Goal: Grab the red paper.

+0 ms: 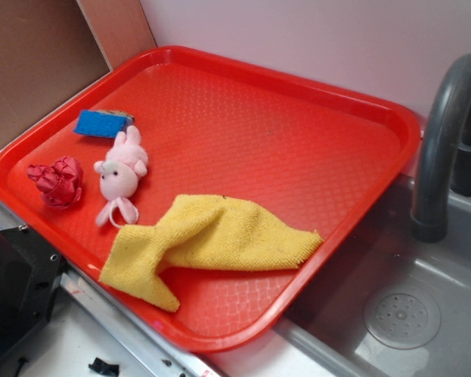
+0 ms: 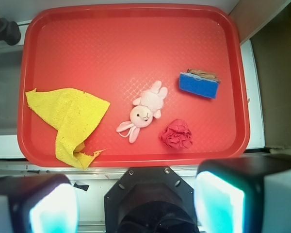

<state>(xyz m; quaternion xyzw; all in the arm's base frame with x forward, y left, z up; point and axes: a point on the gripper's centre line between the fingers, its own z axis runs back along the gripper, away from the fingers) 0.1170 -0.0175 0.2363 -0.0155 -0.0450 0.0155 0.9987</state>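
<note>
My hand (image 2: 136,206) hangs open high over the tray's (image 2: 136,29) near edge, so I should drop squarely onto the red paper (image 2: 176,134) just beside the bunny (image 2: 144,111), avoiding its ears.

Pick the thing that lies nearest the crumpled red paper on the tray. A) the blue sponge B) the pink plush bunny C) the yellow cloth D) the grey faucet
B: the pink plush bunny lies right beside the red paper, apart from it, while the blue sponge and the yellow cloth sit farther off on the red tray.
</note>
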